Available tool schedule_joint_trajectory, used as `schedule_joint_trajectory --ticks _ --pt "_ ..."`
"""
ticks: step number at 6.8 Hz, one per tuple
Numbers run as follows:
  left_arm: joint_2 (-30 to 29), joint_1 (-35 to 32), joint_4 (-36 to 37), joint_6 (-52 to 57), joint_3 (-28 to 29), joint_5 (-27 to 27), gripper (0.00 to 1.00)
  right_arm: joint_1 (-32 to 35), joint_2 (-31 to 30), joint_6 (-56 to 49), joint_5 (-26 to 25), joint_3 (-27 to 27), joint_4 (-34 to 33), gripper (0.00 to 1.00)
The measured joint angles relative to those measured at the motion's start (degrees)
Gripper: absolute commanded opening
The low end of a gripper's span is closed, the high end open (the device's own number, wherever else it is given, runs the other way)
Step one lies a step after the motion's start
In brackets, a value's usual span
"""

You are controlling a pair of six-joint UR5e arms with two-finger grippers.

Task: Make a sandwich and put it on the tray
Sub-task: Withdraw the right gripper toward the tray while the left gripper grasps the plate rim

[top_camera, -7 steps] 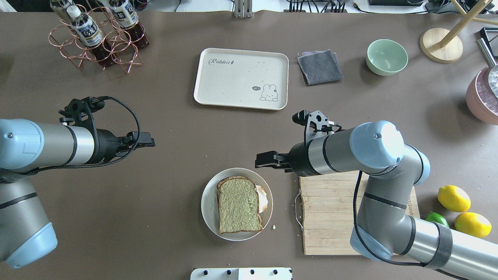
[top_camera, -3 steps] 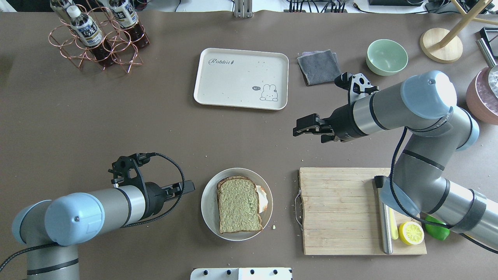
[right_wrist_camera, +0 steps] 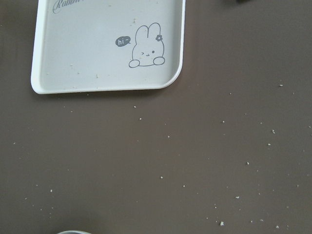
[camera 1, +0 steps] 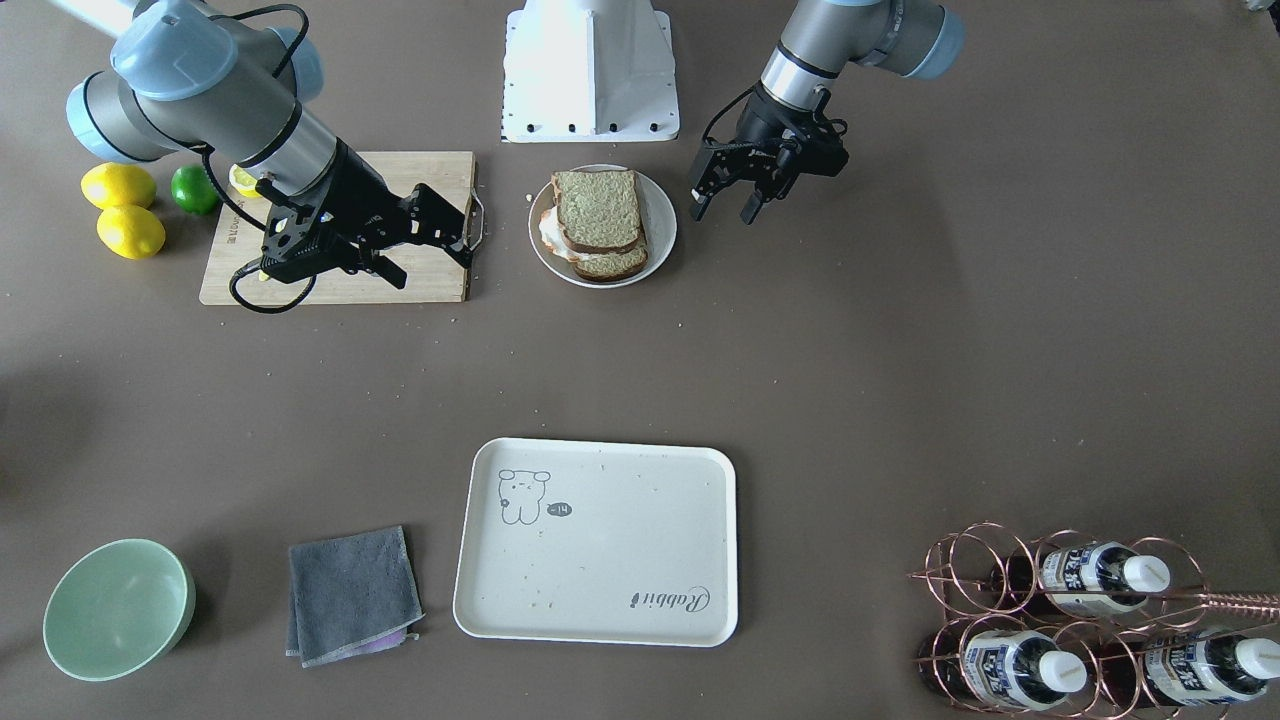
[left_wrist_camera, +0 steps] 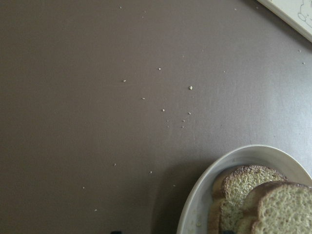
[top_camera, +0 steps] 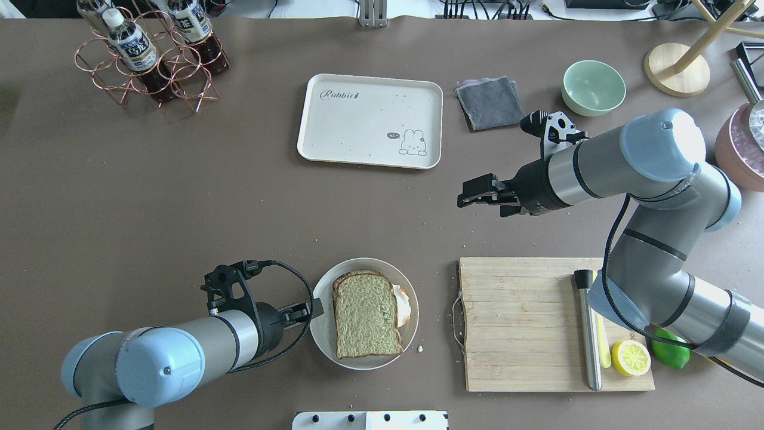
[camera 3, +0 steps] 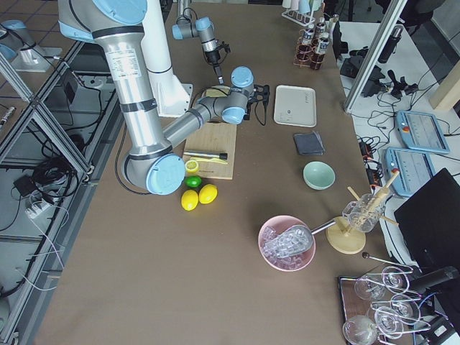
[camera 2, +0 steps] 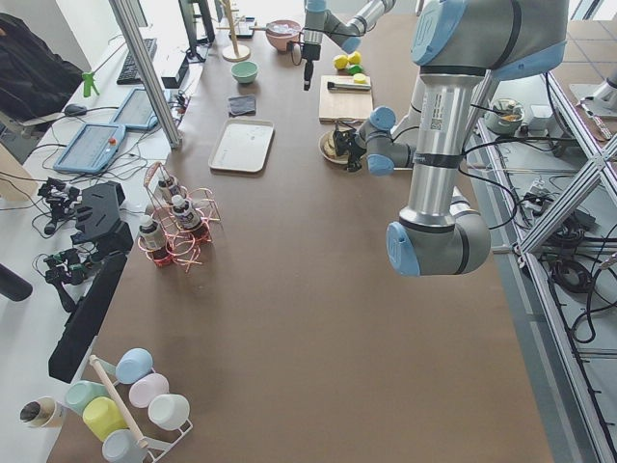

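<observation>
The sandwich (top_camera: 367, 322), two brown-crusted bread slices with white egg (top_camera: 403, 304) showing at its right side, lies on a round white plate (top_camera: 317, 325). It also shows in the front-facing view (camera 1: 597, 212) and the left wrist view (left_wrist_camera: 265, 204). My left gripper (top_camera: 316, 309) is open and empty, right at the plate's left rim; its fingers (camera 1: 697, 205) stand apart. My right gripper (top_camera: 465, 197) is open and empty, above bare table between the cutting board and the tray. The cream tray (top_camera: 370, 119) with the rabbit drawing lies empty at the far middle; the right wrist view shows its corner (right_wrist_camera: 107, 48).
A wooden cutting board (top_camera: 519, 322) with a steel tool (top_camera: 590, 340) and half a lemon (top_camera: 631, 357) lies right of the plate. A grey cloth (top_camera: 490, 103), a green bowl (top_camera: 592, 88), a copper bottle rack (top_camera: 149, 54) and a pink bowl (top_camera: 740, 152) stand around the far side.
My left gripper has swung down and right, from the table's mid-left to the plate's left rim. My right arm has lifted off the cutting board, farther and rightward, uncovering the tool and lemon.
</observation>
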Motion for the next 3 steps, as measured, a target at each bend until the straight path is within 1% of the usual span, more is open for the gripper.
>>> schedule_joint_trajectory --ticks 1,2,3 --pt "-0.9 0.1 0.2 -0.6 1.3 0.1 0.38 0.0 0.0 0.0 -0.1 -0.7 0.1 0.99" --pt "-1.2 0.2 0.3 -1.1 2.0 0.4 0.3 -0.1 0.1 -0.1 -0.1 -1.2 0.1 0.99" --pt "-1.3 0.3 0.3 -1.4 2.3 0.8 0.3 -0.1 0.1 -0.1 -0.1 -1.6 0.2 0.99"
